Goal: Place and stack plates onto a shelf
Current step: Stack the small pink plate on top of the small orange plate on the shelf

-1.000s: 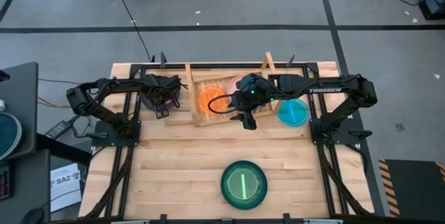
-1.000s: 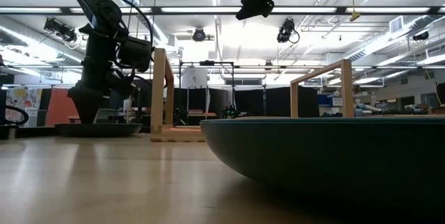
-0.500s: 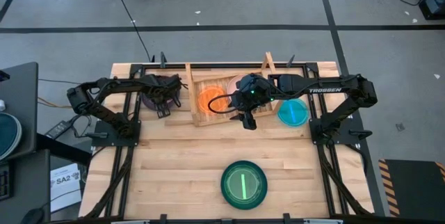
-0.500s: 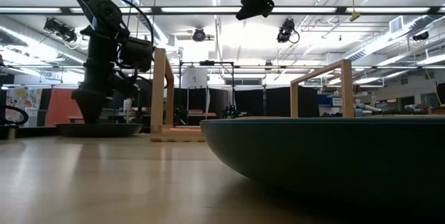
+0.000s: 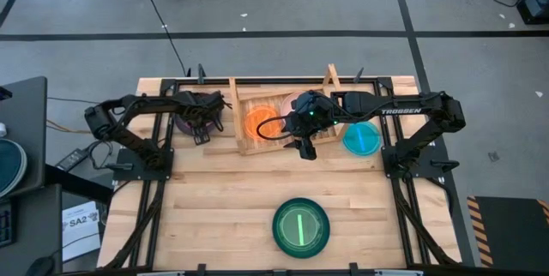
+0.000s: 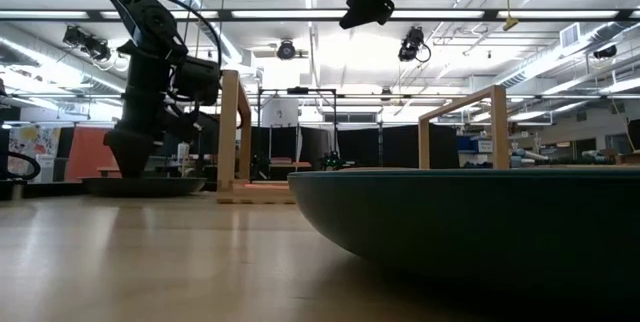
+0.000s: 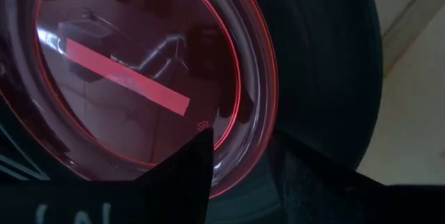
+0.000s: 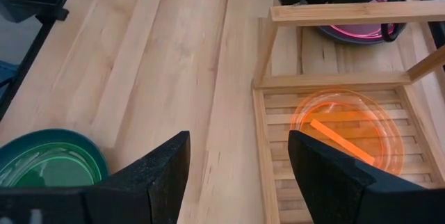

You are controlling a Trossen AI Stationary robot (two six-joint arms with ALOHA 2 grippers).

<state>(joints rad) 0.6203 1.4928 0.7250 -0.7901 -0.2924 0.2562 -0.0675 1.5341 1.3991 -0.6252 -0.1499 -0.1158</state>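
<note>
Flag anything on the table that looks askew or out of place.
The shelf sits rotated, not square to the table edges. Otherwise plates lie flat: orange plate on the slats, cyan plate beside the shelf, green plates near the front. Nothing spilled or damaged.

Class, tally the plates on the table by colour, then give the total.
orange plate: 1
cyan plate: 1
green plates: 2
pink plate, partly hidden: 1
maroon plate: 1
purple plate, beneath the maroon: 1
Total: 7
</note>
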